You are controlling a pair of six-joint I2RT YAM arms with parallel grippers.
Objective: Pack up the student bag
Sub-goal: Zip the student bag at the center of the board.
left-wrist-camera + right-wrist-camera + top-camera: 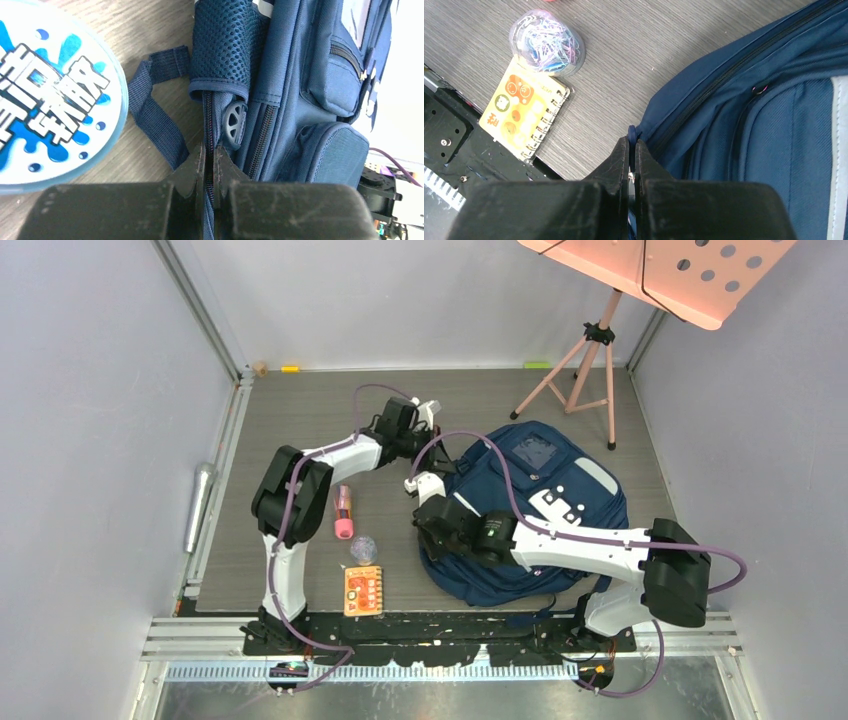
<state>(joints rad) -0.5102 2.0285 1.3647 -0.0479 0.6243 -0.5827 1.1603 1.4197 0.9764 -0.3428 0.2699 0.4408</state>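
Note:
The student bag [540, 505], a large navy backpack with pale stripes, lies flat on the grey mat right of centre. My left gripper [424, 440] is at the bag's far-left corner. In the left wrist view that gripper [210, 152] is shut on the fabric edge along a closed zip of the bag [310, 90], just below a mesh-padded strap [222, 47]. My right gripper [432, 516] is at the bag's left edge. In the right wrist view it [632, 146] is shut on a navy zip pull at the seam of the bag [764, 125].
A pink tube [343, 512], a clear ball of paper clips [363, 548] and an orange spiral notebook [363, 590] lie left of the bag. A round white-and-blue disc [50, 95] rests by the loose webbing strap [155, 105]. A pink music stand [600, 350] rises at the back right.

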